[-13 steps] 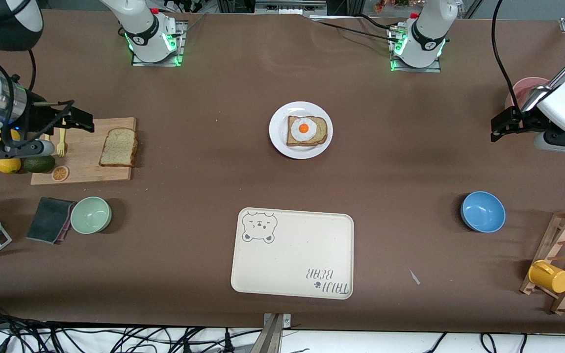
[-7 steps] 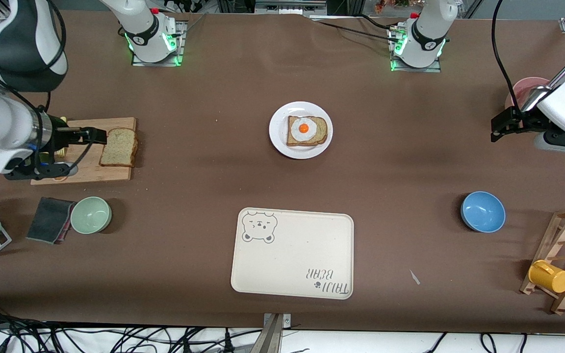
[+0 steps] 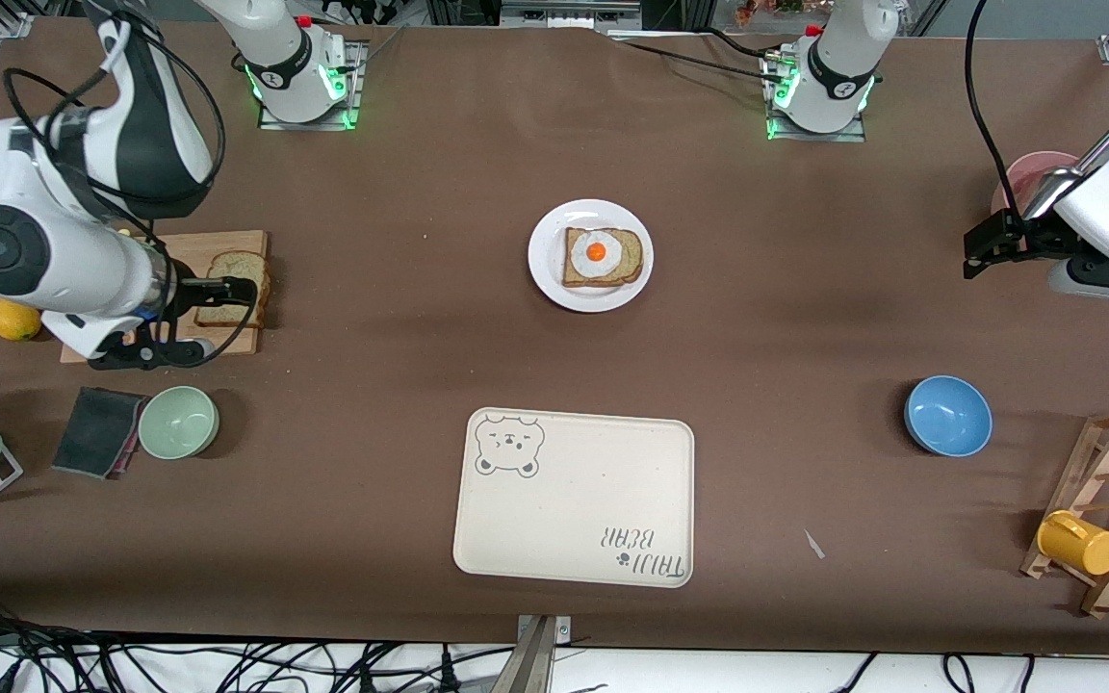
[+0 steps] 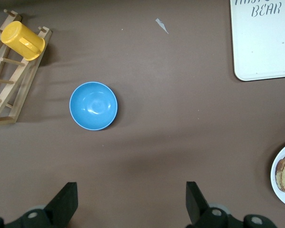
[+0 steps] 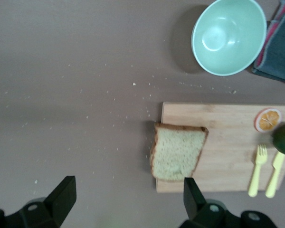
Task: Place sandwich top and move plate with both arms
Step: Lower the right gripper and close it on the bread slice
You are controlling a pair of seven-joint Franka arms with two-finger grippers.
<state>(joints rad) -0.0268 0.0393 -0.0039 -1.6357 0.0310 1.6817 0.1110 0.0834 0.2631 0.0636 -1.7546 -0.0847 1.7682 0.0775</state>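
Reading the front view from nine o'clock to three o'clock:

Right gripper (image 3: 237,289): hangs over the sandwich top, fingers released and wide apart, grasping nothing.
Sandwich top (image 3: 233,286): lies flat on the wooden cutting board (image 3: 191,248), at the board's three o'clock end, partly hidden by the gripper. In the right wrist view the slice (image 5: 177,151) shows whole, near the fingertips (image 5: 64,190).
Green bowl (image 3: 178,422): at six o'clock from the board, just beside a dark cloth (image 3: 97,431).
Plate (image 3: 545,274): near the table's middle, carrying the bread slice with a fried egg (image 3: 597,254).
Cream tray (image 3: 574,500): at six o'clock from the plate, nearer to the front camera, apart from it.
Blue bowl (image 3: 947,415): toward the left arm's end.
Left gripper (image 3: 983,252): waits over bare table at the three o'clock edge, fingers released, nothing between them.
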